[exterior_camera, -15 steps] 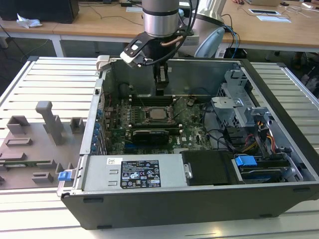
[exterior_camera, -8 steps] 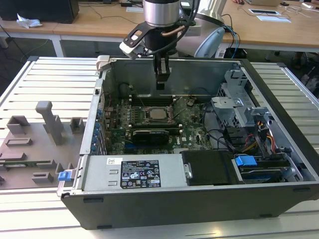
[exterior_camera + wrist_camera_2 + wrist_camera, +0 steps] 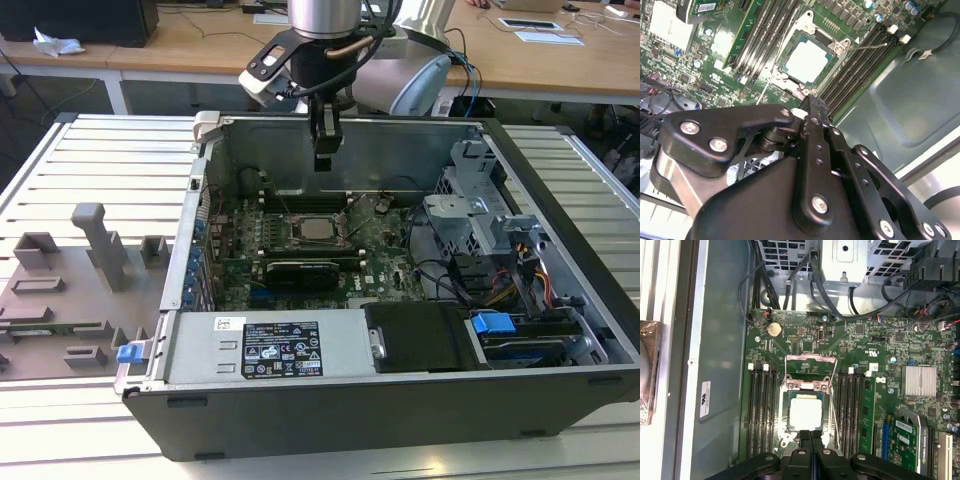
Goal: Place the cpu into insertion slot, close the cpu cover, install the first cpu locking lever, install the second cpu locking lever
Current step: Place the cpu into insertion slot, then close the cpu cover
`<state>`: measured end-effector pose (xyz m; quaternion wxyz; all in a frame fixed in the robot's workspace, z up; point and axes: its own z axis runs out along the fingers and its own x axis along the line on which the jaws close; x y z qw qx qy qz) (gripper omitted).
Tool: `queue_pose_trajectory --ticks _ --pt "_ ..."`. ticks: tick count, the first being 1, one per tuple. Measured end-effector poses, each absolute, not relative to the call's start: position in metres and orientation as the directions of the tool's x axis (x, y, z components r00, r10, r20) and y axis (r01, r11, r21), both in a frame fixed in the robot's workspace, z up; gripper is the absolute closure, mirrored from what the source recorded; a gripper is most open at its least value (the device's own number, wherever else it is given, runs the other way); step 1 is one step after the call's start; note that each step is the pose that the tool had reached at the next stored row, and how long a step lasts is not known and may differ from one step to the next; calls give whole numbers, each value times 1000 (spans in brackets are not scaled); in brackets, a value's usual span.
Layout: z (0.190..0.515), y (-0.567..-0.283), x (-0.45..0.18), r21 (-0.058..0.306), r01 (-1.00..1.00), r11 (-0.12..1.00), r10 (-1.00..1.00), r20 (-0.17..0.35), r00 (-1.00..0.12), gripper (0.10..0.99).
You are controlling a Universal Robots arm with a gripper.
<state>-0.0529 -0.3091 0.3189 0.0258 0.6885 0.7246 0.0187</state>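
gripper (image 3: 323,158): fingers pressed together, holding nothing | cpu (image 3: 806,413): seated in insertion slot (image 3: 784,411), beneath fingertips, well apart | cpu cover (image 3: 806,386): apparently raised open, chip uncovered

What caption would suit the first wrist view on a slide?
Closed tool poised above the motherboard of an open computer, cpu already seated.

The gripper (image 3: 325,160) hangs, fingers together, inside the open case (image 3: 560,180), above the cpu (image 3: 320,228) seated on the green board (image 3: 385,240) (its levers too small to judge).
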Motion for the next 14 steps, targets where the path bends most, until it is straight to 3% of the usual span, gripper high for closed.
queue_pose_trajectory --ticks 14 --pt "319 -309 -53 63 997 51 999 -12 -51 980"
